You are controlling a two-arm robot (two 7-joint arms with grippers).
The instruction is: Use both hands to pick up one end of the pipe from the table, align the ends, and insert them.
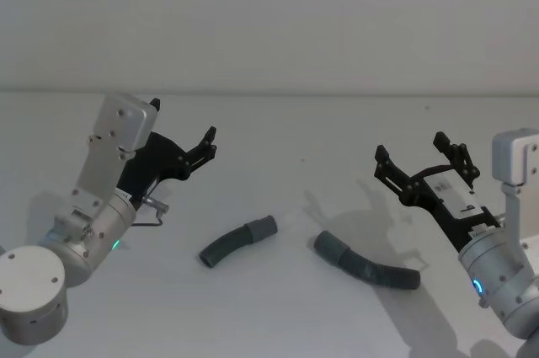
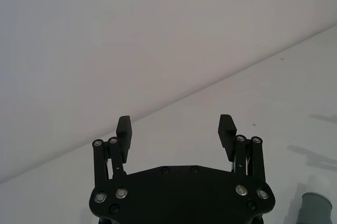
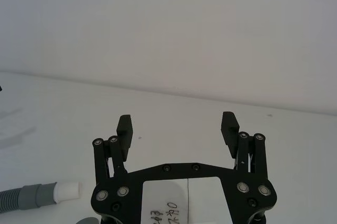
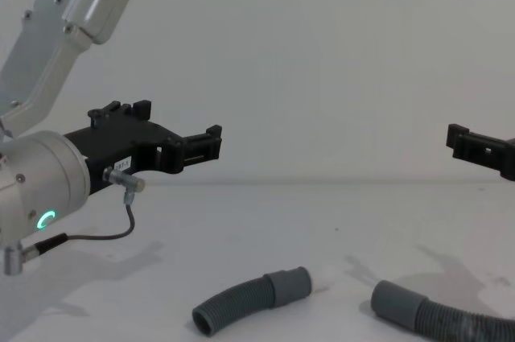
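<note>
- Two dark grey corrugated hose pieces lie on the white table, between the arms and apart from each other.
- Left hose piece curves gently. Its smooth grey cuff is at the end nearer the table's middle, and its other end shows a dark open mouth.
- Right hose piece also curves. Its grey cuff points towards the left piece's cuff, with a gap of bare table between the two.
- Left gripper hangs above the table behind the left piece. Its fingers are spread wide with nothing between them, and it touches no hose.
- Right gripper hangs above the table behind the right piece. Its fingers are likewise spread and empty.
- The right wrist view shows a grey cuff with a narrower white tip lying on the table beside the gripper body. Which piece it belongs to I cannot tell.
- The left wrist view shows a grey cuff end at the edge.
- A thin grey cable loops under the left wrist.
</note>
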